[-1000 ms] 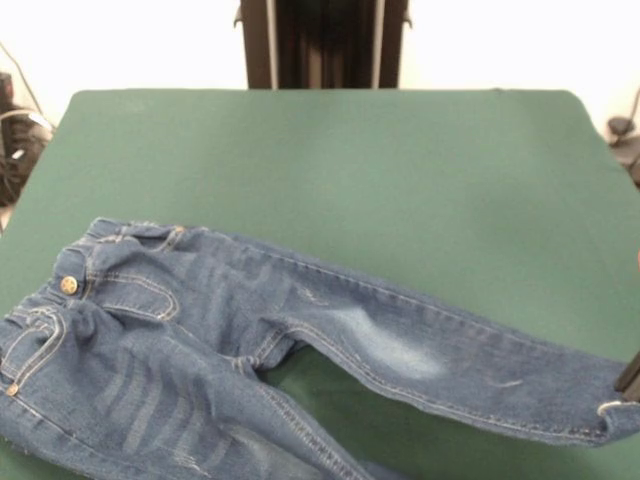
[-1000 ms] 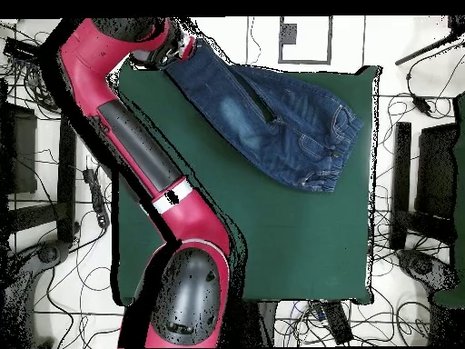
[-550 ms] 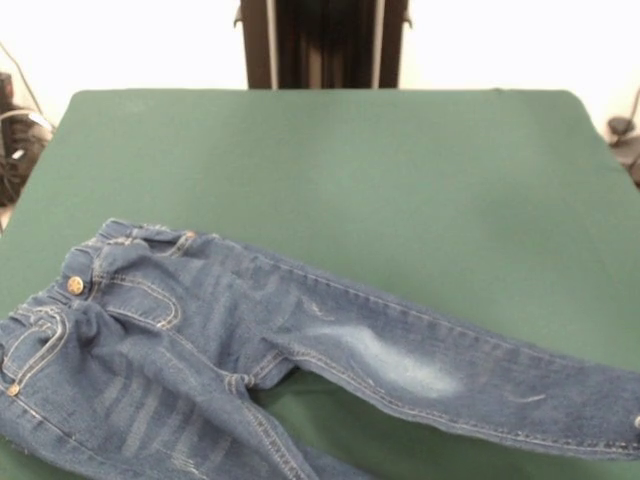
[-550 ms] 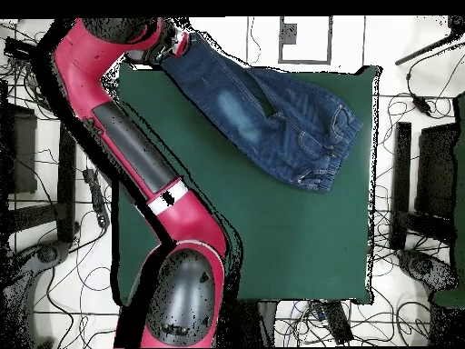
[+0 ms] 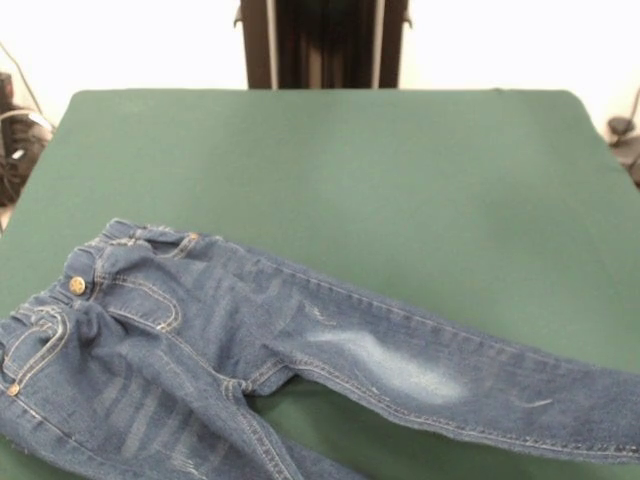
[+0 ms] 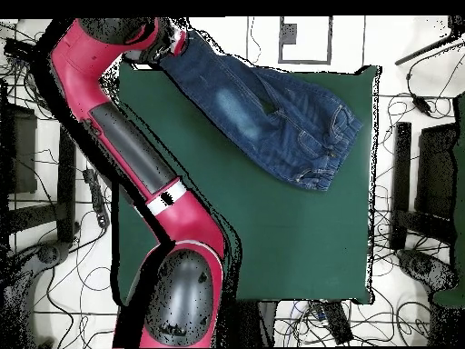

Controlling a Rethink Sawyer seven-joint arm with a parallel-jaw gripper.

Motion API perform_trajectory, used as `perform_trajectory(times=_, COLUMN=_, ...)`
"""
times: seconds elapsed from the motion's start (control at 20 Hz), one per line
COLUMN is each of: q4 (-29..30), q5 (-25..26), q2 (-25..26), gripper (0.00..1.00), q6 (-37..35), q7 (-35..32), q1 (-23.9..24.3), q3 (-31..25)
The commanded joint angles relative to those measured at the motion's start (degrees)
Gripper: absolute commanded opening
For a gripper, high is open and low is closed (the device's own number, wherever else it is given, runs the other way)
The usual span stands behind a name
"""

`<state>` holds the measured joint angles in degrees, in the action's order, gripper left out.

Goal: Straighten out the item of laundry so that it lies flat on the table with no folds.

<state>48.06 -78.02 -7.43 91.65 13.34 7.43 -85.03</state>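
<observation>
Spanning the view, the table (image 5: pixel 400 170) carries the jeans (image 5: pixel 200 340) along one edge — one leg reaching off a corner. Soft, limp denim, best gripped at a hemmed cuff; the pincer (image 6: pixel 171 45) sits there, grip unreadable.

Front and overhead, shared table (image 5: pixel 400 170)

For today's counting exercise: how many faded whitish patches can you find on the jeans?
2 visible. One bright patch on the thigh of the leg stretching to the front view's right; one of fainter streaks on the other thigh, lower left. The jeans run off-frame, so more may be hidden.
</observation>
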Motion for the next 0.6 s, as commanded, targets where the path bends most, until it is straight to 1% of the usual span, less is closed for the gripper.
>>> perform_trajectory(times=0.05, q4=-2.77, q5=-2.02, q2=-0.23, gripper=0.00, q6=-4.20, q7=14.05, q1=-2.40, q3=6.06)
perform_trajectory(times=0.6, q4=-2.40, q5=-2.00, q2=-0.26, gripper=0.00, q6=-5.15, q7=13.40, q1=-2.15, q3=6.32)
